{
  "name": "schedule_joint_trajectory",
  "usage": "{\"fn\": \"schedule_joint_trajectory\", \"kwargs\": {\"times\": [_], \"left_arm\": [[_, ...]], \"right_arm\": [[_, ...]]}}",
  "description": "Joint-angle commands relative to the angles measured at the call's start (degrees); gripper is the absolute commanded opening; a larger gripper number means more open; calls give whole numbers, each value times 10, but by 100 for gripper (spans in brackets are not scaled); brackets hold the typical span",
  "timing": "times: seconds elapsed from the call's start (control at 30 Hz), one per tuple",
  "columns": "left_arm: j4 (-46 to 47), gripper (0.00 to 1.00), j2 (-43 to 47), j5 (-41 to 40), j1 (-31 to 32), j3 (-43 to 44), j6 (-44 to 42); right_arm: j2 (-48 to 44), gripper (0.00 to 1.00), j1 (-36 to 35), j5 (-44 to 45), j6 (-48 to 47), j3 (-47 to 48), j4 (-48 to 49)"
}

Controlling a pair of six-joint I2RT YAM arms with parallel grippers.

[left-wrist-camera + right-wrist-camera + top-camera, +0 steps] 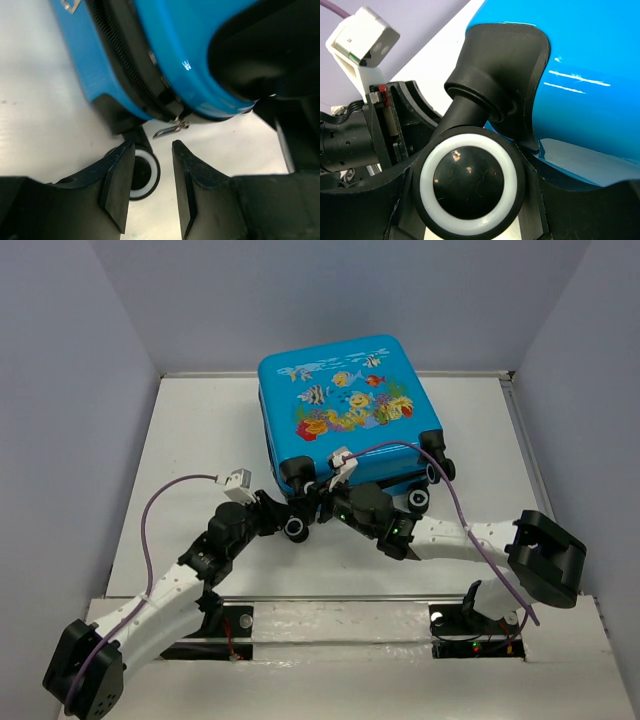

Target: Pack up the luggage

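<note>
The luggage (345,405) is a bright blue suitcase lying flat with its fish print facing up, wheels towards me. My right gripper (318,508) reaches in from the right at its near left corner. In the right wrist view its fingers (367,205) press on both sides of a black-and-white wheel (470,185) on its black caster stem. My left gripper (280,518) comes in from the left at the same corner. Its jaws (152,147) stand apart over bare table, with a wheel (147,172) just behind the left finger. A zipper pull (170,131) hangs ahead of them.
The white table (190,440) is boxed in by grey walls at the left, back and right. Two more wheels (418,500) stick out at the suitcase's near right corner. A purple cable (455,505) loops over the right arm, and the left arm's white camera (362,37) is close by.
</note>
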State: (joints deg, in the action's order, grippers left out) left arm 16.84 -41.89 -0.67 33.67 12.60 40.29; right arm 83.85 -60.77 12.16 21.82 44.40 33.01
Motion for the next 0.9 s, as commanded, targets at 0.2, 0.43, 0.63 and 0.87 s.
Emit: {"fn": "schedule_joint_trajectory", "kwargs": {"times": [0.2, 0.43, 0.63, 0.87], "left_arm": [[135, 46, -89, 15, 12, 47, -86], [151, 39, -129, -28, 13, 84, -95], [150, 6, -137, -79, 21, 99, -99], [3, 6, -118, -220, 19, 114, -90]], "right_arm": [[-13, 7, 8, 5, 5, 17, 80], [0, 7, 8, -24, 16, 17, 87], [-3, 7, 8, -21, 30, -5, 95], [-73, 7, 8, 16, 26, -55, 48]]}}
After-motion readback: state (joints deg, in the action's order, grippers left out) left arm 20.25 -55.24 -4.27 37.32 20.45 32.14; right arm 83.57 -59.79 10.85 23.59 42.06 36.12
